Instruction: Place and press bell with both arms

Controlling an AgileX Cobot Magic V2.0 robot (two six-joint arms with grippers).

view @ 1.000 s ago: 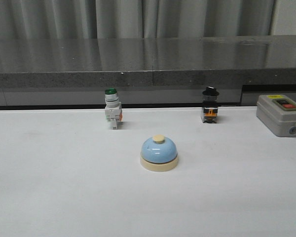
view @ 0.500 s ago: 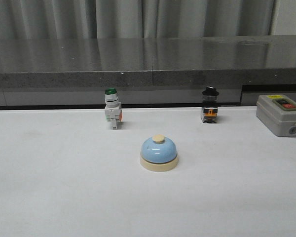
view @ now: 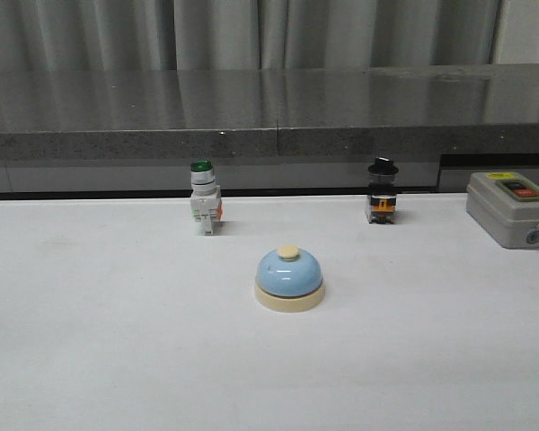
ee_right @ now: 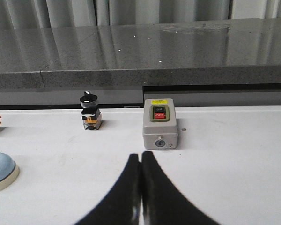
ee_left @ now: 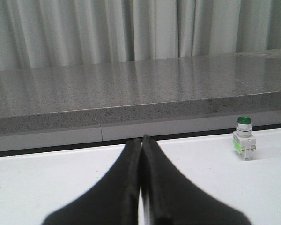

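The bell (view: 289, 278) stands upright on the white table (view: 99, 341), near the centre, with its cream knob on top and nothing touching it. In the right wrist view only its edge (ee_right: 1, 172) shows. The green-capped switch (view: 205, 208) stands farther back and to the left of the bell; the black-capped switch (view: 383, 190) stands farther back and to the right. The grey on/off box (view: 511, 208) sits at the far right of the table, right of the black-capped switch. Neither arm appears in the front view. The left gripper (ee_left: 141, 143) is pressed together and empty, above the table. The right gripper (ee_right: 140, 159) is likewise pressed together and empty, pointing toward the box.
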